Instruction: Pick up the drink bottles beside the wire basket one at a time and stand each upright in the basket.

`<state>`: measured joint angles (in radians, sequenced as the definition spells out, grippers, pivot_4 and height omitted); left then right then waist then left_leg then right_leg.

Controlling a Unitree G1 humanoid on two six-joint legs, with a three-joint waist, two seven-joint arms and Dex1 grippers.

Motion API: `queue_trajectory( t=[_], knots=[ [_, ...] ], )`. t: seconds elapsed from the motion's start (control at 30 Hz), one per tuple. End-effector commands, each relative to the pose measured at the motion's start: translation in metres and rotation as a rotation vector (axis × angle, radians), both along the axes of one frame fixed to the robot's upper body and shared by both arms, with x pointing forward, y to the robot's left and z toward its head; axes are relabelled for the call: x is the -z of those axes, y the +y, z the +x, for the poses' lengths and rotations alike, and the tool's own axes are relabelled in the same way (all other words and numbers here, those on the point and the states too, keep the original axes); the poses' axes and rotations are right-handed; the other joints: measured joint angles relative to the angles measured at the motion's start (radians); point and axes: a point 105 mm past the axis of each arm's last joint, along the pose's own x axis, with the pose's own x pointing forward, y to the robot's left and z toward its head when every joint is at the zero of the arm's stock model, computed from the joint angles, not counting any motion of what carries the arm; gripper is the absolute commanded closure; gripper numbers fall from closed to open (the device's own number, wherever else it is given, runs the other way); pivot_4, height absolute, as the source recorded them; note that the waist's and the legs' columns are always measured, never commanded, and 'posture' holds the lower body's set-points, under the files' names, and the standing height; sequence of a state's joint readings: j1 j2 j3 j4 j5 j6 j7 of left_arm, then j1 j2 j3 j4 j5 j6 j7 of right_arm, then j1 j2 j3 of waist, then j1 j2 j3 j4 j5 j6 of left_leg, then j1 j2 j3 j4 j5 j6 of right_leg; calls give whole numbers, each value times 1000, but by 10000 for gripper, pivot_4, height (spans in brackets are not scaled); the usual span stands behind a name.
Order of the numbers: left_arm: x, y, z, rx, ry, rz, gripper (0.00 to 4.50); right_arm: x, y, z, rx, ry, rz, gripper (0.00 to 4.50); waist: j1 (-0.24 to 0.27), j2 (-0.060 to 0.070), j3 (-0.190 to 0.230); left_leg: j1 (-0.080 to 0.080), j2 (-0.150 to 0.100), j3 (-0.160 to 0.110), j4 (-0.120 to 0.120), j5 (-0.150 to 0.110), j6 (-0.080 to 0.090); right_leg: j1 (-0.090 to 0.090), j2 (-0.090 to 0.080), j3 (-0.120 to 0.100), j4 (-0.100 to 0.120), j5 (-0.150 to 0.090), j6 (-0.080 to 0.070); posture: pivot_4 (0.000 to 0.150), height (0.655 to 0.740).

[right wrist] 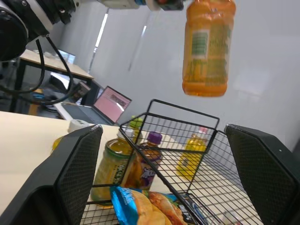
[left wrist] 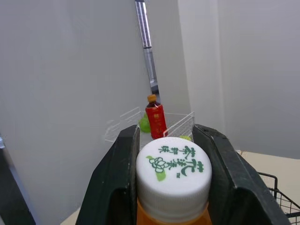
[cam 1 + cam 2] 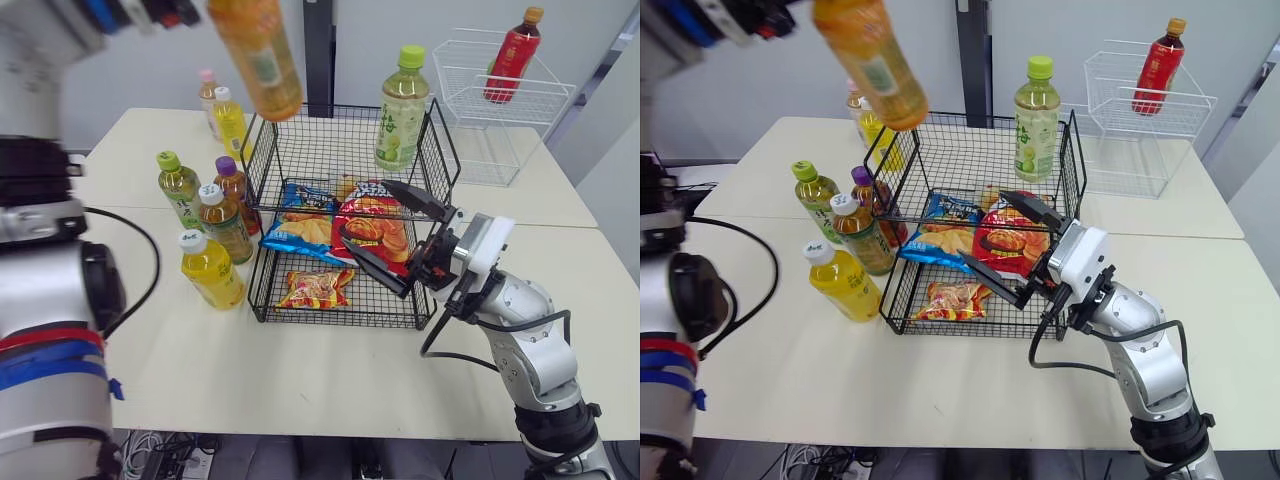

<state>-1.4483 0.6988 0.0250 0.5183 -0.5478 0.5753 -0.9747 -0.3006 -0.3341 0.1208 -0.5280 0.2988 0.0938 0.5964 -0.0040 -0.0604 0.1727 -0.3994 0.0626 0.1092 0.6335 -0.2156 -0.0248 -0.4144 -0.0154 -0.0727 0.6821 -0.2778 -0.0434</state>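
While the left gripper clamps its two black fingers on the white ribbed screw cap of a clear plastic orange drink bottle, that bottle hangs tilted in the air, its base over the left rear corner of the two-tier black wire basket and clear of the wire. The cap's flat top carries green printed characters and a small flower emblem. The bottle's pale label has green print too small to read.

One rounded clear bottle of pale green tea, lime-capped, stands upright at the right of the basket's upper tier; its label shows a large green character. Under that tier lie a glossy blue snack bag and a crinkled red snack bag, and a small red-and-yellow packet lies on the lowest mesh.

On the matte cream table, just left of the basket, stand six plastic bottles: a squat yellow one, an amber tea one, a green-capped one, a purple-capped one, a slim yellow one and a pink-capped one.

Spread wide and holding nothing, the right gripper sits at the basket's front right, before the red bag.

Behind, a white wire basket holds a red bottle.
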Motion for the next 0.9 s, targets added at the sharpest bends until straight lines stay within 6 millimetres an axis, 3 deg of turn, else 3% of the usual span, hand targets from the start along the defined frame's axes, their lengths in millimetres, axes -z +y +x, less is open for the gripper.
queue_trajectory(
  t=[0.03,0.27,0.7,0.9],
  knots=[
    [-7,-15,4,5,-90,36,31299,-15,-4,-5,51,-57,34,0,-2,0,0,0,0,0,0,0,0,0,0,0,0,0,0,1500,7400],
    [21,-43,41,-9,-40,36,31299,-15,0,-6,107,-49,44,0,-5,1,0,-4,0,3,0,0,-1,-6,1,3,0,0,0,1500,7400],
    [39,-73,60,11,27,0,31299,-10,-6,-6,204,-45,56,0,-5,0,0,-4,0,2,1,0,-1,-6,1,3,1,0,0,1500,7400],
    [35,-74,58,19,23,-21,12771,-2,-22,-6,242,-40,60,0,-5,0,0,-4,0,3,1,0,-1,-5,1,3,1,0,0,1500,7400]
  ],
)
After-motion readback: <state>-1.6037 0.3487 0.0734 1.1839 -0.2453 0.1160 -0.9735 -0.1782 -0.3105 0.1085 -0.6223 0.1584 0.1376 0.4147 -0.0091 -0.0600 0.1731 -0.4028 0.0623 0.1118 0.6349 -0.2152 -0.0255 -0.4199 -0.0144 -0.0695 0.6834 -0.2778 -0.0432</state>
